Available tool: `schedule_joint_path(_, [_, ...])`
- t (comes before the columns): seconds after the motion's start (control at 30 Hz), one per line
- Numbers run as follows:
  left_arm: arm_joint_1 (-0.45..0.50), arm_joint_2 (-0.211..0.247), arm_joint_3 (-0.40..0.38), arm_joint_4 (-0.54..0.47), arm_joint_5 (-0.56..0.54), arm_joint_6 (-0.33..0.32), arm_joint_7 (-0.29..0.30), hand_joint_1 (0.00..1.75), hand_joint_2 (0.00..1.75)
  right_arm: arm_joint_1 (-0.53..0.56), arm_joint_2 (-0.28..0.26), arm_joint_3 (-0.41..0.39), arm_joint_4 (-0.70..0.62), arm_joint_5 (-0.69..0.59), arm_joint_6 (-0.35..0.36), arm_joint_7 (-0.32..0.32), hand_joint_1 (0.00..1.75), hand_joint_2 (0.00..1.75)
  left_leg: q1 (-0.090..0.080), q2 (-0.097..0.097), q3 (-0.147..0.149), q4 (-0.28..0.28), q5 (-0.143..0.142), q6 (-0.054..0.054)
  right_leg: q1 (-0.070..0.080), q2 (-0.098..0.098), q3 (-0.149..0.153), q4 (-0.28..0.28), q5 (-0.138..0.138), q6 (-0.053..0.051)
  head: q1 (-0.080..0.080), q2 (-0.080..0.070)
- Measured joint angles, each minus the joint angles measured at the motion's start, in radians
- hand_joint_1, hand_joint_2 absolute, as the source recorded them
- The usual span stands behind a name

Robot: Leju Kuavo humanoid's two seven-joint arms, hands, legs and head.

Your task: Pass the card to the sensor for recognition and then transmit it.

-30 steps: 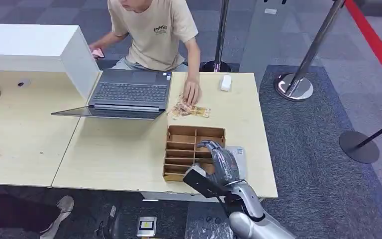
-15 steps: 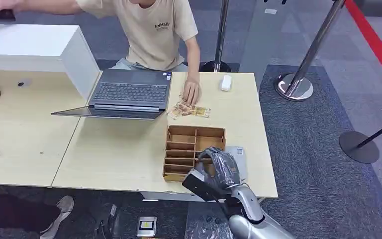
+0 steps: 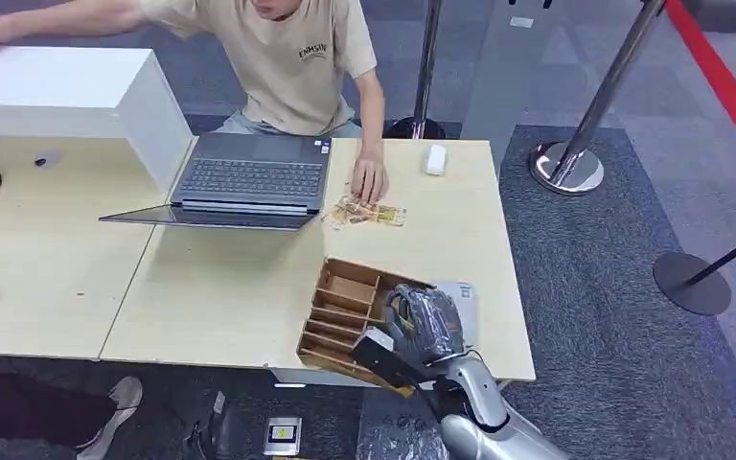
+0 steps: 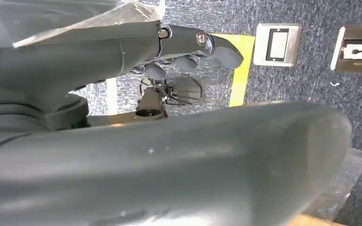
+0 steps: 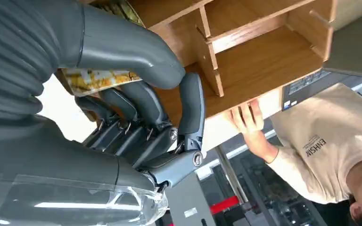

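A divided wooden tray (image 3: 345,311) sat skewed at the near edge of the counter (image 3: 220,287), with the robot's right hand (image 3: 424,321) on its right side. Behind it lay a heap of cards (image 3: 364,213) under a person's hand (image 3: 369,177), a laptop (image 3: 240,182) to their left. A small box (image 3: 434,158) lay right of them, near the far edge.

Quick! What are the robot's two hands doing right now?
Left hand: hangs over the floor; open.
Right hand: fingers curled in the wooden tray; a held card cannot be told.
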Motion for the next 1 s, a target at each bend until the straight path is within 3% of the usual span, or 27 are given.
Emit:
schedule_joint_path(0.5, [-0.006, 0.0, 0.0, -0.002, -0.003, 0.001, 0.01, 0.0, 0.0, -0.001, 0.0, -0.002, -0.014, -0.002, -0.01, 0.0, 1.75, 1.75, 0.0, 0.0, 0.0, 0.0, 0.0, 0.0, 0.0, 0.0, 0.0, 0.0, 0.0, 0.0, 0.0, 0.0])
schedule_joint_path(1.0, [-0.013, -0.003, 0.0, -0.008, -0.021, 0.006, 0.028, 0.0, 0.0, -0.035, -0.002, -0.007, -0.035, 0.025, -0.066, -0.012, 1.75, 1.75, 0.0, 0.0, 0.0, 0.0, 0.0, 0.0, 0.0, 0.0, 0.0, 0.0, 0.0, 0.0, 0.0, 0.0])
